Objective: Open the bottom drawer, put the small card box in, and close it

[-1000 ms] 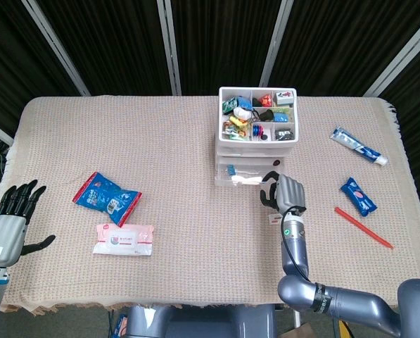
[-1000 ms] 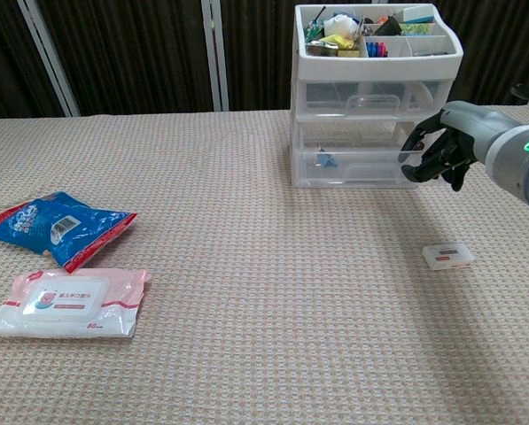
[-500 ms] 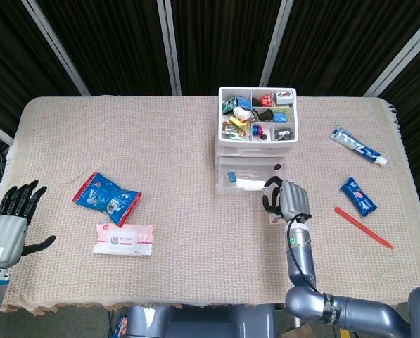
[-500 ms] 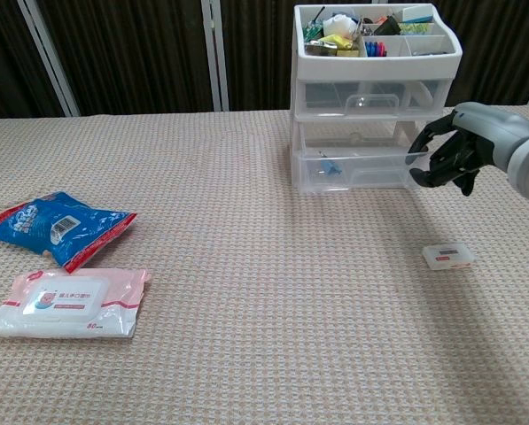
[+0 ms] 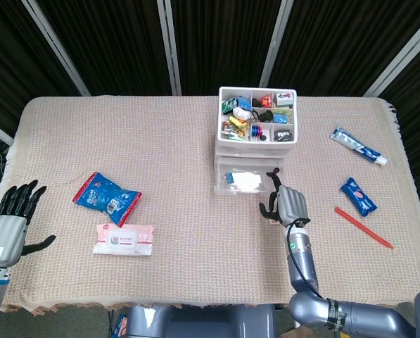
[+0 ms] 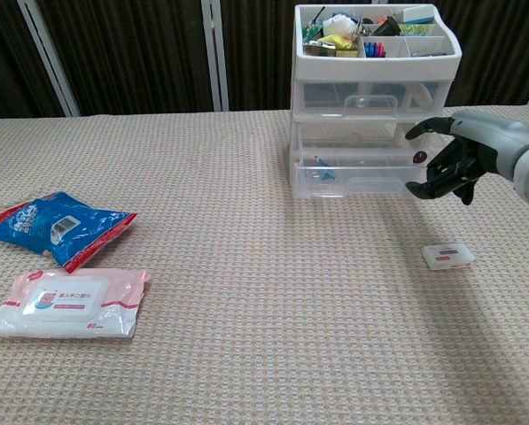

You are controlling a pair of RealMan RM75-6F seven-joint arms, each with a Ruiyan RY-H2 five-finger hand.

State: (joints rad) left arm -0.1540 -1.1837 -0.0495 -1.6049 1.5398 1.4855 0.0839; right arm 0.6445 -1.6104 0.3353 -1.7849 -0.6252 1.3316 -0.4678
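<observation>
The white three-tier drawer unit [image 5: 256,137] [image 6: 375,97] stands at the back middle of the table, its top tray full of small items. Its clear bottom drawer [image 5: 245,182] [image 6: 357,173] is pulled partway out, with a few small things inside. My right hand [image 5: 286,203] [image 6: 455,159] hovers just off the drawer's front right corner, fingers loosely apart and holding nothing. The small white card box [image 6: 447,257] lies on the cloth in front of that hand; the head view hides it under the hand. My left hand [image 5: 10,222] hangs open at the table's near left corner.
A blue snack bag [image 5: 106,195] [image 6: 56,223] and a pink wet-wipes pack [image 5: 123,239] [image 6: 65,301] lie on the left. On the right are a toothpaste tube [image 5: 358,146], a blue packet [image 5: 356,196] and a red stick [image 5: 364,227].
The right hand drew the bottom drawer out toward me, then its fingers loosened off the drawer front. The left hand stayed still.
</observation>
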